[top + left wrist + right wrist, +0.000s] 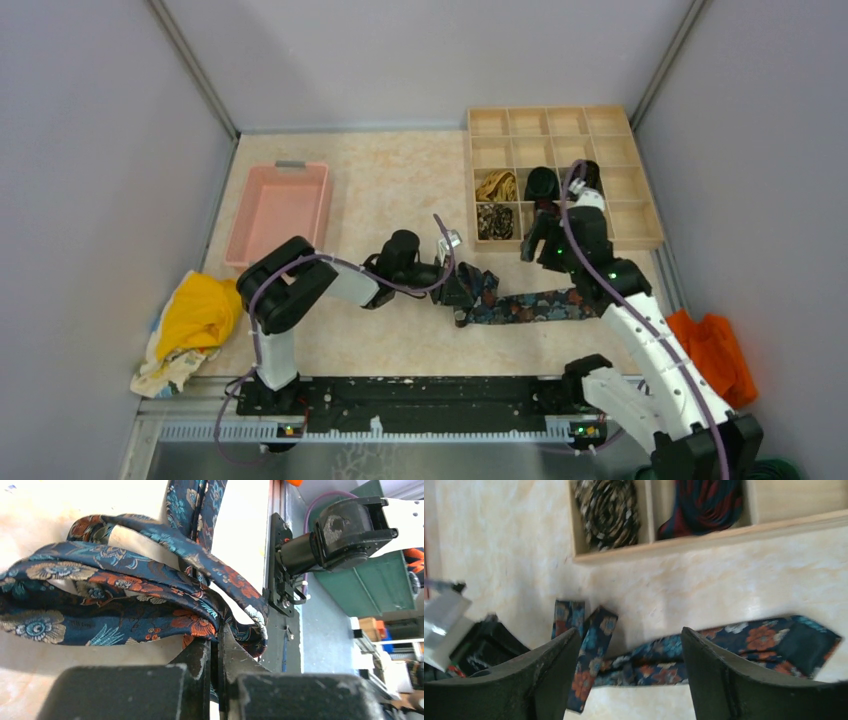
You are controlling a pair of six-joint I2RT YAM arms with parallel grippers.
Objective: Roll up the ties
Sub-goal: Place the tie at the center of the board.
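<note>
Grey walls [400,50], beige marbled tabletop [400,185], black rail [420,395] along near edge

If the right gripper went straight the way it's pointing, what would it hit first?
Probably the floral tie on the table; it lies between the open right gripper's fingers, though depth is unclear.

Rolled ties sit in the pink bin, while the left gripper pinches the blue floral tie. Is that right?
Not quite: the rolled ties sit in the wooden divided tray, not the pink bin, as the top external view shows. The left gripper does pinch the blue floral tie.
</note>
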